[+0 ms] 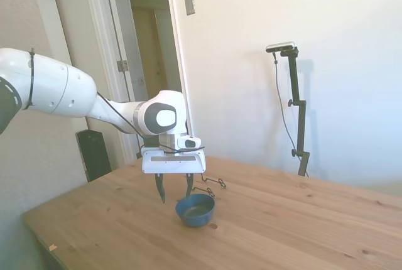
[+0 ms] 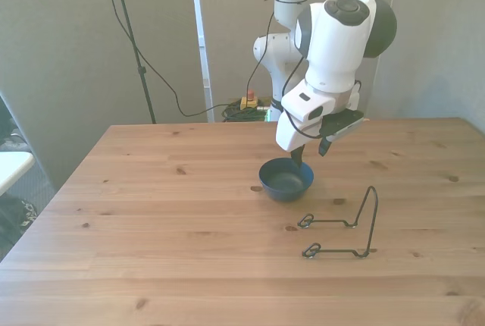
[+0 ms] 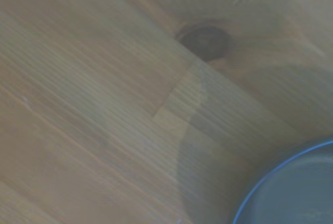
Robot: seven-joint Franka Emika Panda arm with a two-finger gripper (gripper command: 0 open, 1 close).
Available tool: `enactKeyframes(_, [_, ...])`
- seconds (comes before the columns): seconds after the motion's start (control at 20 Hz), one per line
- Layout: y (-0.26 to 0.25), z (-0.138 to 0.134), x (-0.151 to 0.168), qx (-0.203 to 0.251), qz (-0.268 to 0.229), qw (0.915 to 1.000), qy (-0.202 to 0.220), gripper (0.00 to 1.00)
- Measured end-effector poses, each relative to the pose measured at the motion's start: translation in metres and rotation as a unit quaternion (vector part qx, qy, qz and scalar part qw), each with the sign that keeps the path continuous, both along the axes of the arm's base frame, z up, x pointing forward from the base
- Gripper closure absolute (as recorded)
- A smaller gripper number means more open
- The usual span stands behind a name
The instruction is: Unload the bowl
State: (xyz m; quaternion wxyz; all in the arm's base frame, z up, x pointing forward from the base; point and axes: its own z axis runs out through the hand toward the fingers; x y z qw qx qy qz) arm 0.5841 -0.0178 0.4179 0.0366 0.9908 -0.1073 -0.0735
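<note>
Bowl: the small round dark blue bowl (image 1: 195, 210) sits upright on the wooden table (image 1: 295, 220), off the thin black wire rack (image 2: 342, 225), which stands nearby.
Gripper: the white two-finger gripper (image 1: 174, 189) hangs just above the bowl's rim, fingers spread, gripping nothing.
Wrist: blurred bowl rim over wood grain and a dark knot (image 3: 204, 40).

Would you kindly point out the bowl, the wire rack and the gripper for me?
bowl (image 2: 286, 179): front view, on its blue inside.
wire rack (image 2: 370, 220): front view, on its upright loop.
gripper (image 1: 174, 189): side view, midway between the open fingertips.
</note>
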Motion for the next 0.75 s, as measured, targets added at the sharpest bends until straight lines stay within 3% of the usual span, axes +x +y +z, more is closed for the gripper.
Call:
enactKeyframes(0.5, [0.019, 0.071, -0.009, 0.034, 0.025, 0.9978, -0.051, 0.0])
enactKeyframes(0.75, [0.025, 0.084, -0.021, 0.046, 0.046, 0.9962, -0.058, 0.0])
